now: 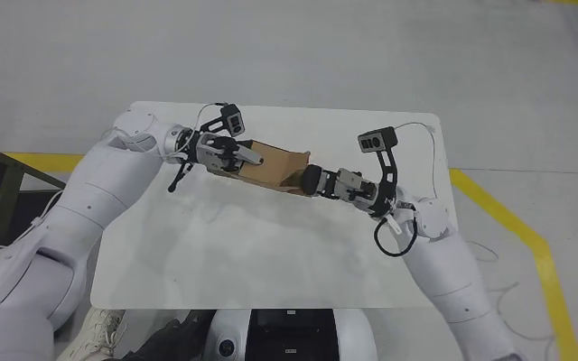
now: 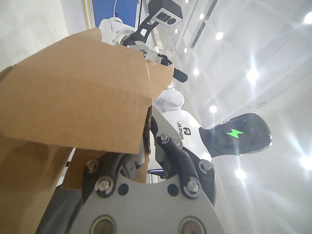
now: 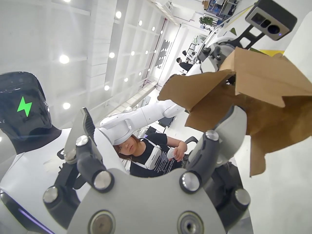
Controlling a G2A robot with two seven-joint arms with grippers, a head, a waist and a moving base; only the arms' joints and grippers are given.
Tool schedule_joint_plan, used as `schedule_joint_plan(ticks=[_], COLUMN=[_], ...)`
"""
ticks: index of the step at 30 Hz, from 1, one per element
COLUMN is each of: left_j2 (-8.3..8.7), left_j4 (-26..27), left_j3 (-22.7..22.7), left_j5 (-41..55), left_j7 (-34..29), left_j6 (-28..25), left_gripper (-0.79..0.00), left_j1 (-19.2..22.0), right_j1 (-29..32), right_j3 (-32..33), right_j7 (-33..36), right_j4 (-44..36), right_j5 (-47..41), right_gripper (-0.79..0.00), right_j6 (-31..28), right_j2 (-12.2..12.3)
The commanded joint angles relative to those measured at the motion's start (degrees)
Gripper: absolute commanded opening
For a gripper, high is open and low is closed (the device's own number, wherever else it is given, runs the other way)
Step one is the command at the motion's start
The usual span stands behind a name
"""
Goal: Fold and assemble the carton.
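Currently we hold the carton (image 1: pixel 275 164) over the counter (image 1: pixel 271 257): left claw (image 1: pixel 247 158) clamped on one end, right claw (image 1: pixel 304 178) spread apart at the other. We judge it light and easily creased; grip panel edges.

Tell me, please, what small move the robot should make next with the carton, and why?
I would probably close the right gripper on the loose flap to fold it in. Its jaws stand wide open beside the carton, which the left gripper grips above the table, not yet squared up, with flaps hanging free.
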State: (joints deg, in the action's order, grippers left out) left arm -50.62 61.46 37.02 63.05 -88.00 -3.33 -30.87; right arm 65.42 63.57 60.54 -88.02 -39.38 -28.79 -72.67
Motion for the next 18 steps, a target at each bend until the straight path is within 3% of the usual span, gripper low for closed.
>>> schedule_joint_plan(ticks=[1,18], left_j2=[-0.09,-1.34], left_j4=[-0.92,-3.03], left_j3=[-0.02,-0.62], left_j5=[0.11,-0.35], left_j7=[0.00,0.00], left_j6=[-0.54,-2.30], left_gripper=[-0.785,-0.785], left_j1=[0.27,0.99], right_j1=[0.26,-1.85], right_j3=[-0.57,-6.94], right_j7=[1.40,0.80], right_j4=[-0.34,-0.54], right_j5=[-1.15,1.78], right_gripper=[0.000,0.000], right_j6=[-0.36,1.10], right_j2=[-0.07,-1.30])
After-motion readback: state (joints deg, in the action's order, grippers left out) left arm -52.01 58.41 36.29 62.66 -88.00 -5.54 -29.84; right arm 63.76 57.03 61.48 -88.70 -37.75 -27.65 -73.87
